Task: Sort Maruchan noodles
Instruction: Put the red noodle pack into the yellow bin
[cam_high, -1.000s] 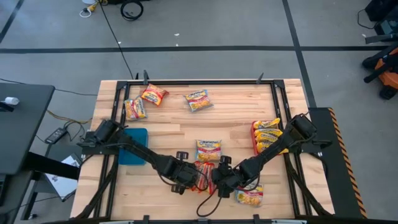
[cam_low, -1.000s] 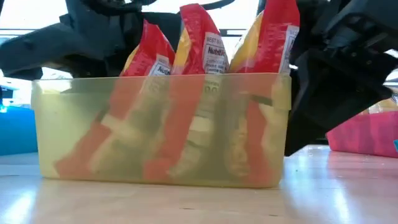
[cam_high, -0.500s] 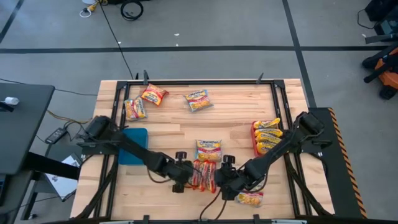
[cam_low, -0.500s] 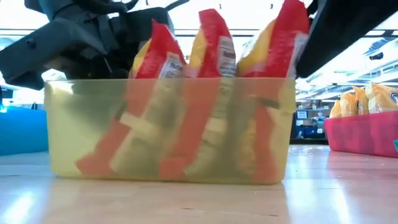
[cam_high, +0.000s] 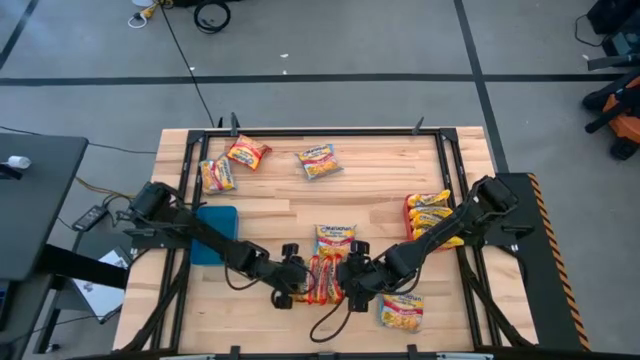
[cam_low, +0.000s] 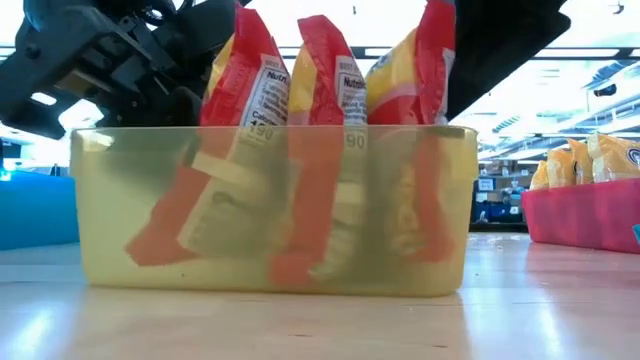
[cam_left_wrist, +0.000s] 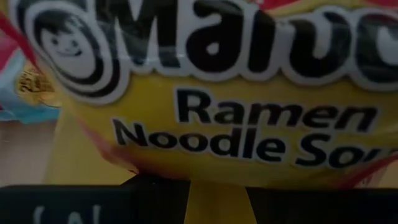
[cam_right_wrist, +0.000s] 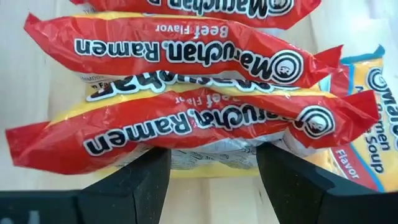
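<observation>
Crinkly plastic film is what I am dealing with: the red packet (cam_right_wrist: 186, 124) nearest my right pincer (cam_right_wrist: 211, 155) lies crosswise in front of its fingertips, which stand wide apart; I cannot tell whether they touch it. I judge it light, with a brittle noodle block inside a slippery, loose wrapper. It is best taken across the flat faces at mid-length, gently, never by the floppy crimped ends.

Just past it stands a second red packet (cam_right_wrist: 180, 46), and a third shows beyond that, all on edge in the yellow bin (cam_low: 100, 200). My left pincer (cam_high: 292, 283) sits at the bin's opposite side, facing the right one, with a packet face filling its view. Whether it grips I cannot tell.

Beyond the bin lies one packet (cam_high: 335, 240) flat on the tabletop (cam_high: 380, 170), and another (cam_high: 402, 312) rests just behind my right pincer. Further out along my right arm is the red tray (cam_high: 409, 222) of yellow packets, and along my left arm the blue tray (cam_high: 213, 235). Three loose packets (cam_high: 247, 152) lie toward the far edge, two close together and one apart.
</observation>
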